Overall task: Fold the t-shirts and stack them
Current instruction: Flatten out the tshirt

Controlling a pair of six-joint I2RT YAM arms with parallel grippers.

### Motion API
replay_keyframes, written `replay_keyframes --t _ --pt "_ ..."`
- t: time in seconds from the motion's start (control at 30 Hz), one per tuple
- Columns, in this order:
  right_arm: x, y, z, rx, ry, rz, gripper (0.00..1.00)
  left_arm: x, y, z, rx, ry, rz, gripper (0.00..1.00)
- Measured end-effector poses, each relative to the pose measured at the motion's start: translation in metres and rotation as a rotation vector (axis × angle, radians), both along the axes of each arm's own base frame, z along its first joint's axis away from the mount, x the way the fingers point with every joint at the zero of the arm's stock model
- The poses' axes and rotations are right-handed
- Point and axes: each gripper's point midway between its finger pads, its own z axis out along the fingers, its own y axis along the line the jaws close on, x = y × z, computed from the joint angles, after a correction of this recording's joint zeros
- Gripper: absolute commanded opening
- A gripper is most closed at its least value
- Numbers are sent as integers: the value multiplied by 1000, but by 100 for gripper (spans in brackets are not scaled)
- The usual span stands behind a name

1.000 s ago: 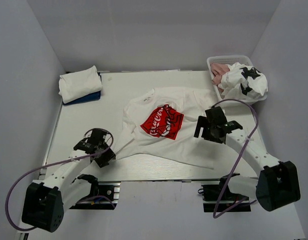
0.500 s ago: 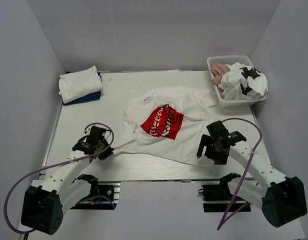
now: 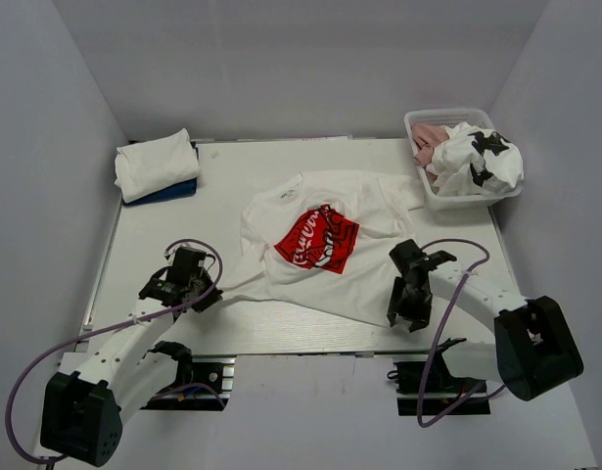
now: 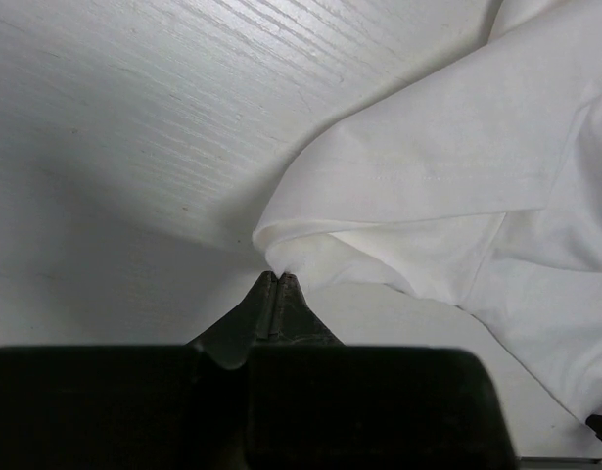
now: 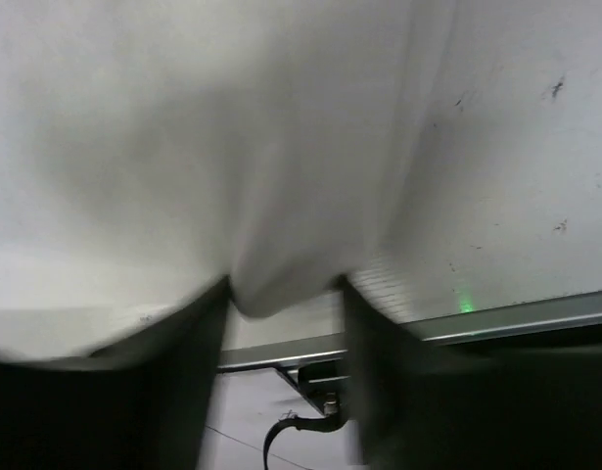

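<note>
A white t-shirt with a red chest print (image 3: 320,240) lies spread on the table, collar toward the far left. My left gripper (image 3: 217,291) is shut on its near-left hem corner; the left wrist view shows the fingertips (image 4: 278,276) pinching a small fold of the white cloth (image 4: 428,186). My right gripper (image 3: 401,317) is at the near-right hem, pointing toward the table's near edge. In the blurred right wrist view its jaws (image 5: 284,294) stand apart with a corner of the shirt (image 5: 232,147) between them.
A folded white tee (image 3: 156,164) rests on a folded blue one (image 3: 181,190) at the far left. The white basket (image 3: 447,116) at the far right holds a pink tee (image 3: 430,137) and a white tee with black patches (image 3: 482,157). The table's near metal rail (image 5: 496,318) runs just beyond the right fingers.
My left gripper closed on the shirt's near-left corner. My right arm swung from mid-table toward the near edge, and its jaws narrowed around the near-right hem.
</note>
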Motion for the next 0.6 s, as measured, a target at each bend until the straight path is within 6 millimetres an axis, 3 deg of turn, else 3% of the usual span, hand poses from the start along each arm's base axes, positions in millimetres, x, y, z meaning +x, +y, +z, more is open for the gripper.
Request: replay_keyframes --t 0.03,0.07,0.2,0.27,0.33,0.4,0.47,0.53,0.6 --pt "1 -1 0 -8 6 4 28 0 -1 0 -2 -1 -4 0" --pt "2 -1 0 -14 4 8 4 0 -1 1 -6 -4 -8 0" --pt "17 3 2 -14 -53 20 0 4 -4 11 -21 -36 -20 0" --pt "41 12 7 12 -147 28 0 12 -9 27 -43 -83 -26 0" --pt "75 23 27 40 -282 32 0 24 -14 53 -69 -155 -37 0" --pt "108 34 65 85 -452 37 0 39 -19 90 -94 -248 -41 0" --pt "138 45 121 149 -651 34 0 53 -23 134 -121 -357 -45 0" --pt "158 51 193 219 -865 32 0 62 -24 189 -149 -488 -49 0" --pt "166 50 263 270 -1041 29 0 65 -24 243 -177 -618 -46 0"
